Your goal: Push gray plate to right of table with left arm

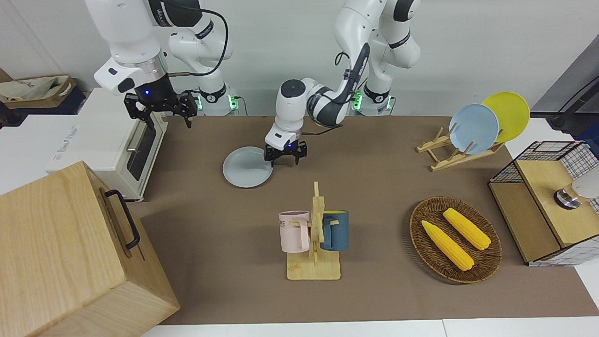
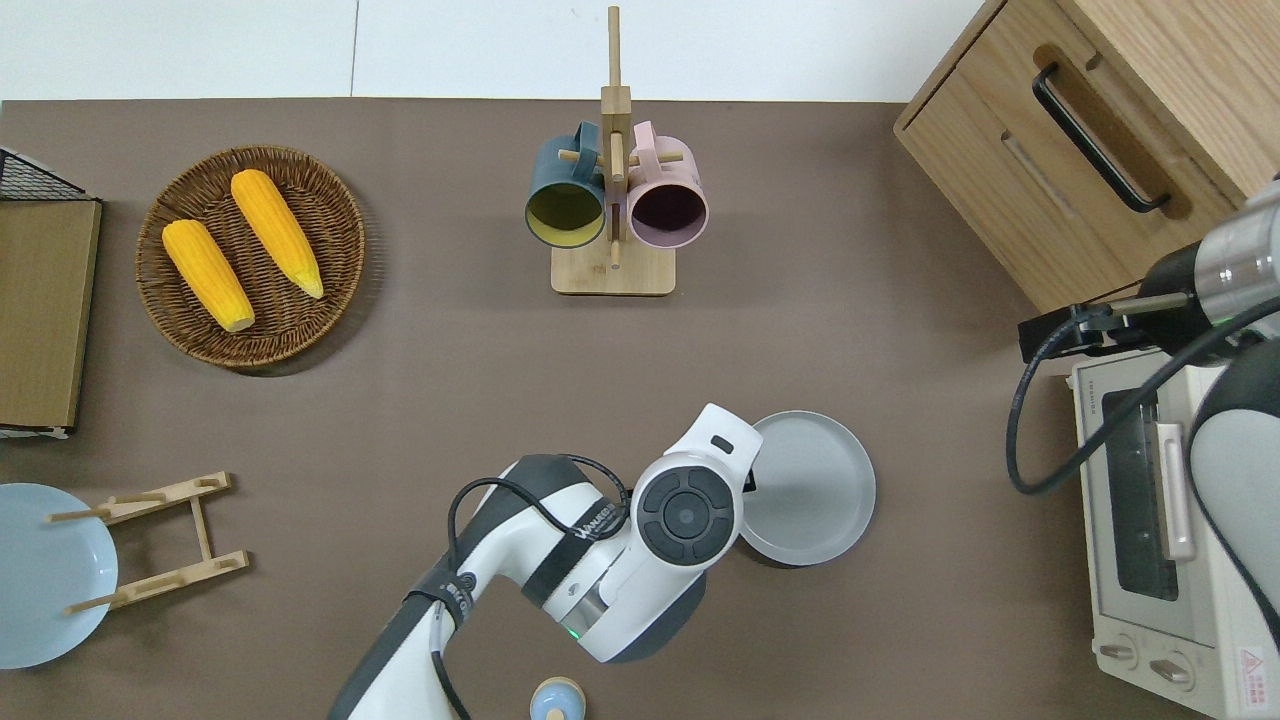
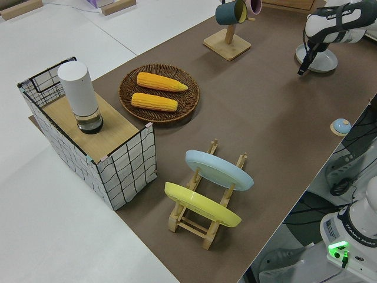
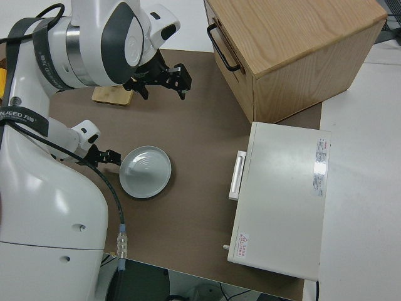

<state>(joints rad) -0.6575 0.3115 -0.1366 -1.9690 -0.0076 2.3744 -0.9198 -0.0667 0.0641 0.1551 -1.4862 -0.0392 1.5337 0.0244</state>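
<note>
The gray plate [image 1: 247, 173] lies flat on the brown table [image 1: 383, 187], nearer to the robots than the mug rack. It also shows in the overhead view [image 2: 815, 490], the left side view [image 3: 324, 59] and the right side view [image 4: 145, 172]. My left gripper [image 1: 285, 159] is low at the plate's rim, on the side toward the left arm's end of the table, with its fingers apart and empty. In the overhead view its wrist [image 2: 690, 505] hides the fingers. My right gripper [image 1: 159, 112] is parked, open and empty.
A mug rack [image 1: 314, 234] with a pink and a blue mug stands farther from the robots. A toaster oven [image 1: 107, 140] and a wooden box [image 1: 70, 252] close the right arm's end. A corn basket [image 1: 455, 239], a plate rack [image 1: 461, 150] and a wire crate [image 1: 547, 201] stand toward the left arm's end.
</note>
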